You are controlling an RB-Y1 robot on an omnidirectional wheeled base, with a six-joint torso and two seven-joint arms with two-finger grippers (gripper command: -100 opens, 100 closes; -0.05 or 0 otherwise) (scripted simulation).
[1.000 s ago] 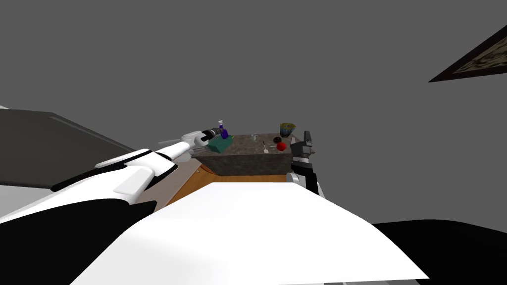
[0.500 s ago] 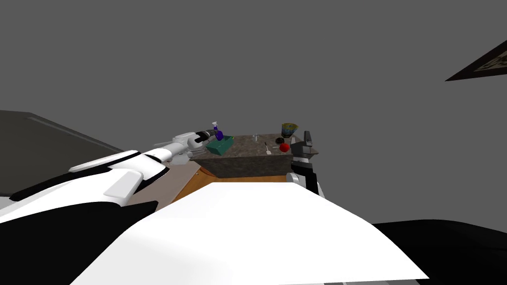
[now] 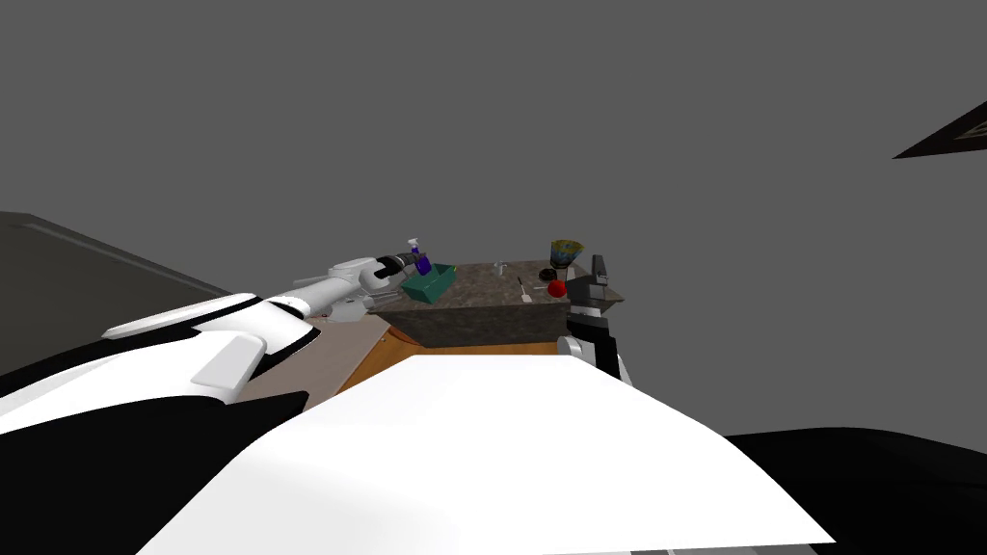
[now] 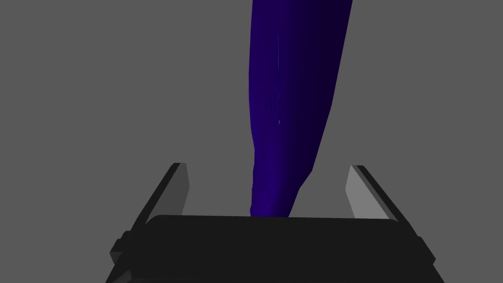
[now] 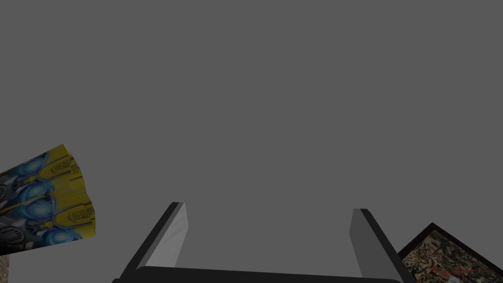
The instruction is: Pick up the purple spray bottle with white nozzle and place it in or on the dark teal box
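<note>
1. Head view: purple spray bottle with white nozzle (image 3: 417,262) at left claw's (image 3: 409,260) tip, just beside dark teal open box (image 3: 431,282) on speckled stone counter (image 3: 482,299).
2. Left wrist view: claw (image 4: 267,169) wide, blades bracketing bottle (image 4: 290,98) without touching; yet likely held.
3. Right wrist view: right claw (image 5: 267,206) wide, empty, idle.

Our left arm (image 3: 289,306) stretches out forward, the left gripper (image 4: 265,167) holding its fingers (image 4: 180,184) wide apart. Our right gripper (image 5: 267,206) points upward, fingers likewise parted.
</note>
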